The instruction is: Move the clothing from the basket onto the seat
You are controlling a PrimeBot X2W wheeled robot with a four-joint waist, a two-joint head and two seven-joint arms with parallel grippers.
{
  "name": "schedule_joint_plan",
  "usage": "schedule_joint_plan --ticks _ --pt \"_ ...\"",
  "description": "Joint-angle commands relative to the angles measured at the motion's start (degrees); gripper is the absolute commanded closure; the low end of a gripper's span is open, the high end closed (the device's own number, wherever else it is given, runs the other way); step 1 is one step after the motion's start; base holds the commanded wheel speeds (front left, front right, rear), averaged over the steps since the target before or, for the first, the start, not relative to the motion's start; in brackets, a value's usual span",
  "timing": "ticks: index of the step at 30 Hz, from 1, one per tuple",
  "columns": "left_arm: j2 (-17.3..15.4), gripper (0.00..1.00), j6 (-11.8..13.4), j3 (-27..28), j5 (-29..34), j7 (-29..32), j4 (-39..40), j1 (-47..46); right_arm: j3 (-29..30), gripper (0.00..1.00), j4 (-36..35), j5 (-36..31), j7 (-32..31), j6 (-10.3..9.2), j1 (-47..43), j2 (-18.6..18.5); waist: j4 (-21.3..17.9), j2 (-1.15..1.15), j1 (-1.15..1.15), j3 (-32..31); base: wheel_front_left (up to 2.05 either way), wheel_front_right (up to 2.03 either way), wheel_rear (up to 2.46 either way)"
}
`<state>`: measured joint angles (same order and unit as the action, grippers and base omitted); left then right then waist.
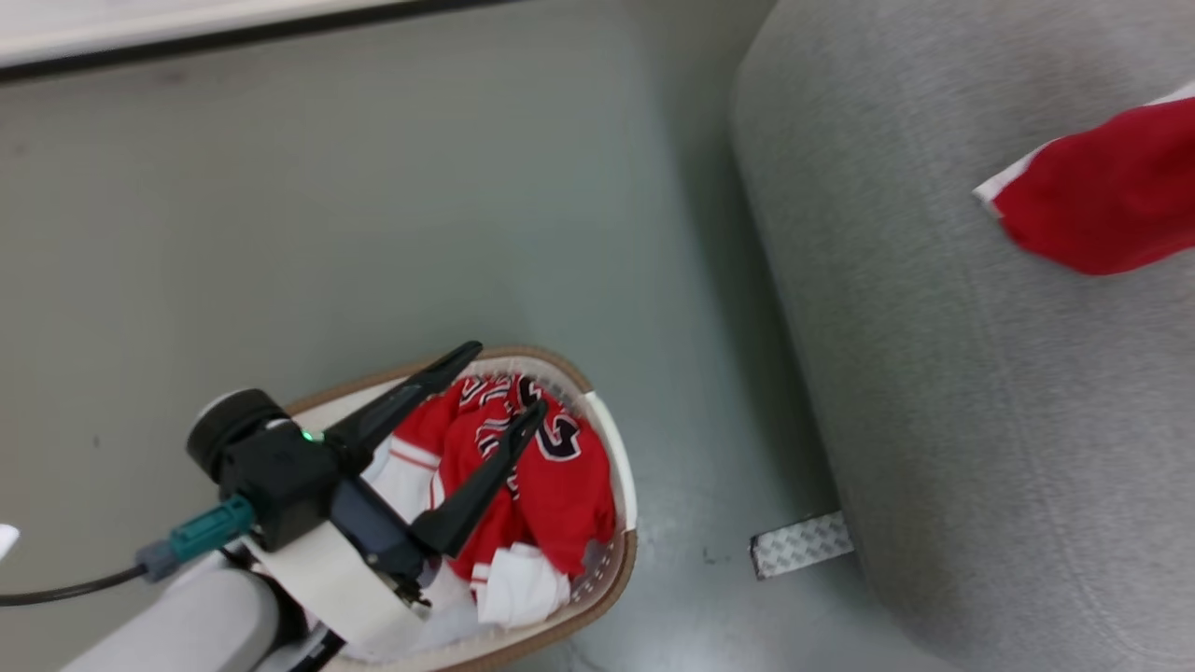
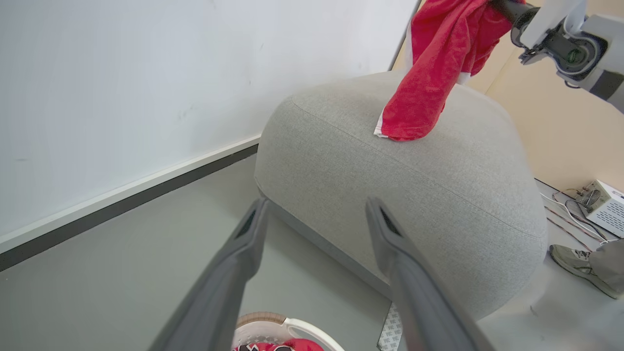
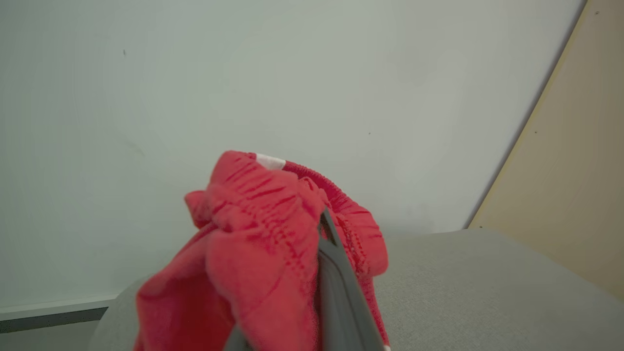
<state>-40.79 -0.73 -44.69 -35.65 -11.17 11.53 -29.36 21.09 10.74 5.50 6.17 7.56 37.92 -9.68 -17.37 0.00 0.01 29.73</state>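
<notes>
Shorts (image 2: 429, 73) hang pinched in our right gripper (image 3: 322, 219), hem seemingly touching the seat (image 1: 934, 420) top so we can drop them there, while our left gripper (image 1: 509, 376) hovers wide-jawed over the basket (image 1: 621, 467), ready for the jersey (image 1: 560, 476) inside.

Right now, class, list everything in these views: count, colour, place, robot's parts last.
seat: one, light grey, on the floor
basket: one, white with tan rim, left of the seat
jersey: one, red with black-and-white lettering, crumpled in the basket
red garment: one, white-trimmed, held up over the seat
metal plate: one, silver, floor by the seat's base
box: one, white, floor beyond the seat
shoe: one, grey, a person's, beside the seat
left pincer: one, dark, open above the basket
right pincer: one, dark, shut on the red garment
</notes>
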Motion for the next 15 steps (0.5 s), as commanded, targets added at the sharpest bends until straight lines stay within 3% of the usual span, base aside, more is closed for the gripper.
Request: schedule_joint_plan --ticks 1,10,15 --pt "-1.3 0.0 -0.4 0.7 0.5 -0.3 0.6 -0.7 2.3 1.0 0.7 -1.0 -0.7 -0.14 2.2 -1.2 3.2 0.0 -0.01 4.6 0.0 0.0 0.0" --pt "-4.1 0.0 -0.9 2.8 0.3 -1.4 1.9 -1.4 9.7 1.0 4.2 -5.8 -6.4 -0.14 6.8 -3.9 5.3 0.0 -0.01 9.6 0.0 0.0 0.0" --pt "-4.3 0.0 -1.1 3.2 0.0 -2.1 1.4 -1.3 10.1 1.0 9.0 -10.7 -16.4 -0.14 6.2 -4.3 5.8 0.0 -0.01 10.2 0.0 0.0 0.0"
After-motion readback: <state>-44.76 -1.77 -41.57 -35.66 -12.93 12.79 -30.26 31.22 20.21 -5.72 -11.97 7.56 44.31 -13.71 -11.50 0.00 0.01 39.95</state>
